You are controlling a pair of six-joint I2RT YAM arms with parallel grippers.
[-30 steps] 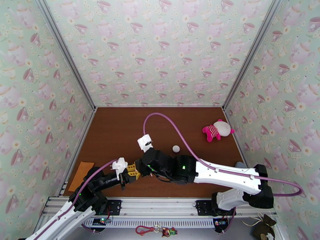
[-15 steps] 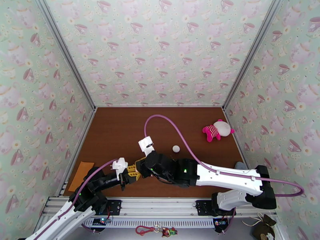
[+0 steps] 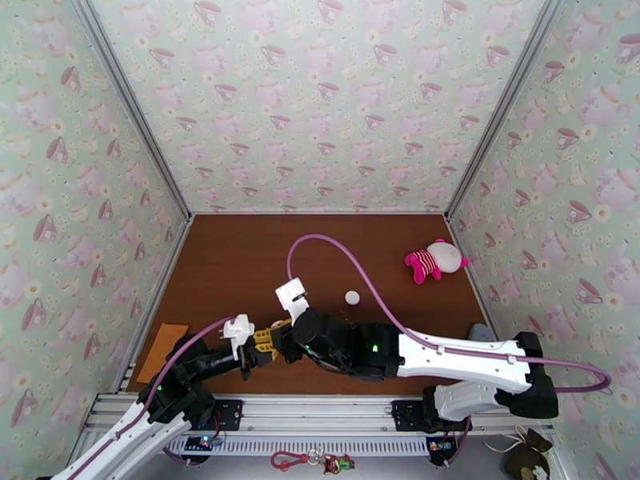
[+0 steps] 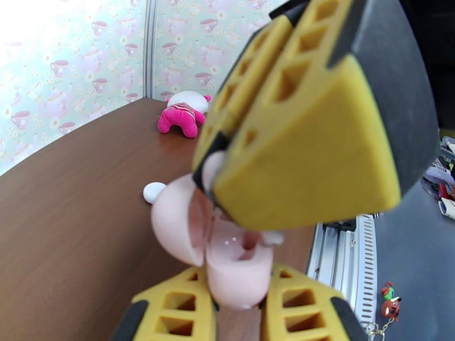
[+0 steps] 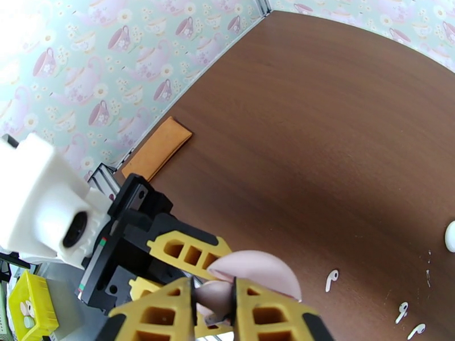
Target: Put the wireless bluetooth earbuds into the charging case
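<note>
A: Over the desk (image 3: 240,250), at the near edge a little left of middle: right gripper (image 5: 216,294) and left gripper (image 4: 238,291) nose to nose. Why so close?

B: For feeding something tiny into a small mouth. Left from below as the vice, right from above as the hand.

A: And the orange pad (image 3: 164,350) by the left edge, the pink plush toy (image 3: 436,262) by the right edge?

B: Bystanders. Well apart, of no use here.

A: Then the charging case (image 4: 236,268).

B: Pink, clamped by its base between the left pads (image 4: 170,314), lid (image 4: 173,223) swung back, wells facing up (the only way of leaving them open to the other arm).

A: The white round case (image 3: 352,298), mid-desk?

B: Left alone for now, by the look of it.

A: And the earbuds?

B: One white earbud (image 4: 211,166), or so judged, pinched between right pads (image 5: 267,314) pressed nearly together. Half hidden by yellow foam, right at the open rim. Touching or just short: impossible to say. Also a white speck (image 4: 273,238) at a well's edge, too blurred to call. Three loose earbuds (image 5: 331,277) flat on bare wood just nearward of the white round case, well apart from both grippers, presumably waiting to be fetched one at a time.
</note>
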